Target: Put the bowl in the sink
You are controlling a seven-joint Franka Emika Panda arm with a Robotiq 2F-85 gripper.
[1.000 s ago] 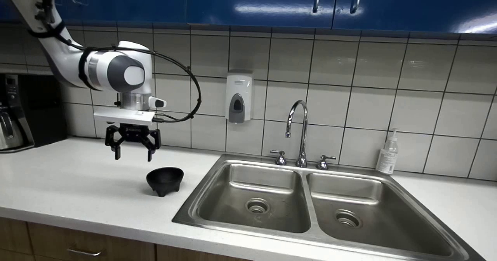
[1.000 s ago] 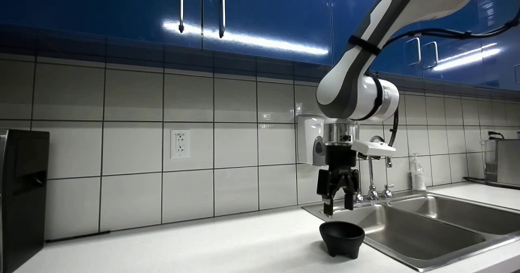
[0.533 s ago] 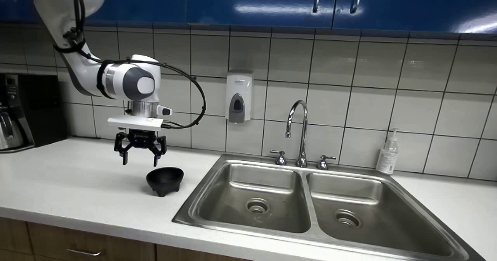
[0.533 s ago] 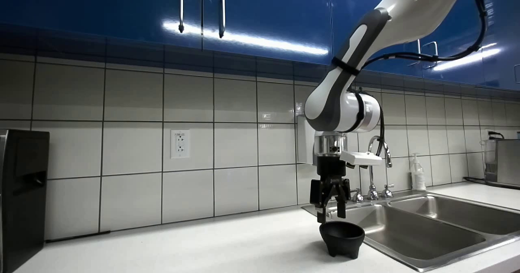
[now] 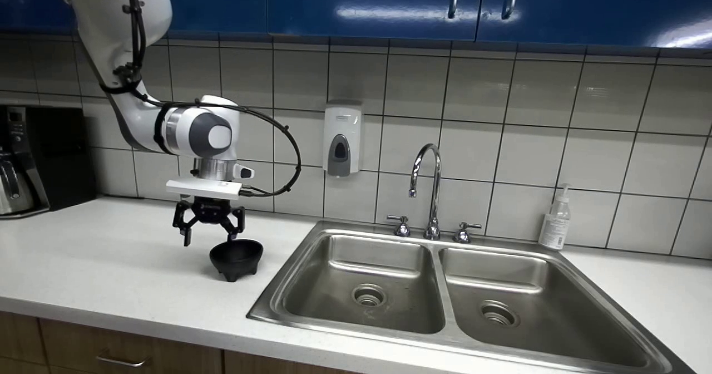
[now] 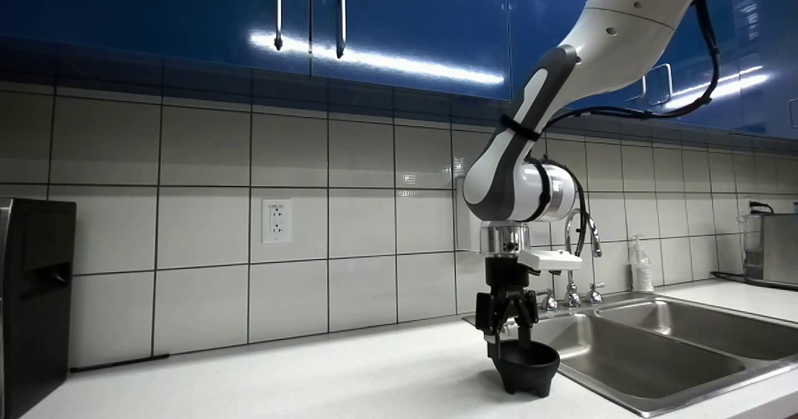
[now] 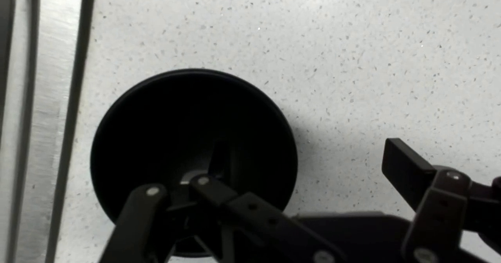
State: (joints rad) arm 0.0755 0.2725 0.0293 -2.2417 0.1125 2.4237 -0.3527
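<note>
The small black bowl stands upright on the counter beside the sink; it shows in both exterior views (image 5: 236, 262) (image 6: 528, 375) and in the wrist view (image 7: 184, 106). My gripper (image 5: 209, 240) points down and is open with nothing between its fingers. In the wrist view the gripper (image 7: 306, 157) has one finger over or inside the bowl and the other outside it, above the counter on the side away from the sink. The bowl's rim lies between them, apart from the outer finger. The steel double-basin sink (image 5: 442, 290) is to the bowl's right; its edge shows in the wrist view (image 7: 51, 83).
A chrome tap (image 5: 435, 196) rises behind the sink. A wall soap dispenser (image 5: 342, 140) hangs behind the counter, and a soap bottle (image 5: 555, 226) stands at the sink's back corner. A black coffee maker (image 5: 58, 157) stands at the far left. Blue cabinets (image 5: 361, 1) hang above.
My gripper has moved down and towards the bowl, from above and beside it to one finger at or inside its rim. It stays open. The bowl has not moved.
</note>
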